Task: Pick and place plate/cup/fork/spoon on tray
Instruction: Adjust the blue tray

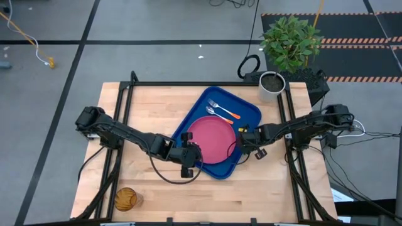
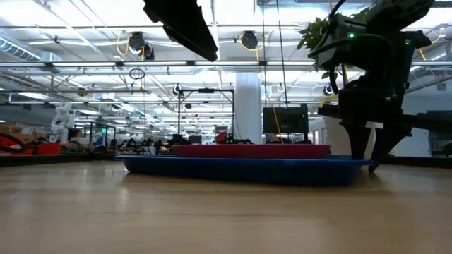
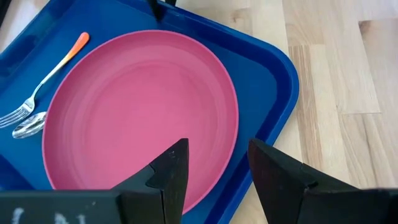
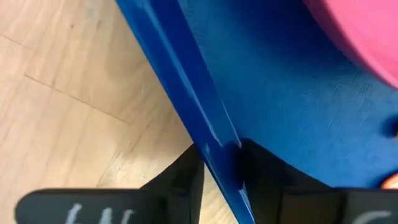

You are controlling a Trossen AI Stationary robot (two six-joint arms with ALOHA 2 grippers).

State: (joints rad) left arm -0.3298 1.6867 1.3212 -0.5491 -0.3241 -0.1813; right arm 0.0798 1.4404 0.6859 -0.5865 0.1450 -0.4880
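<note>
Right gripper (image 4: 221, 163) pinching tray (image 4: 186, 81) rim, one finger each side. Left gripper (image 3: 214, 165) part open, empty, over plate (image 3: 140, 112) edge. Cup (image 1: 125, 199) well left of left gripper, still on table. Hold tray steady; avoid tilting plate.

Light wood butcher-block surface (image 1: 157, 194) w/ black metal frame (image 1: 188, 83) round its edges. Grey floor (image 1: 125, 25) beyond, crossed by dark tape lines; orange cable (image 1: 25, 37) trails across it at one side. Black mat w/ orange-striped edging (image 1: 352, 31) at the far corner. Leafy green plant (image 1: 290, 37) and white pot of dark soil (image 1: 272, 85) by the surface's far edge. Low view: big open hall, white ceiling beams, bright strip lights (image 2: 85, 42), white pillar (image 2: 247, 106), cluttered benches far back.
</note>
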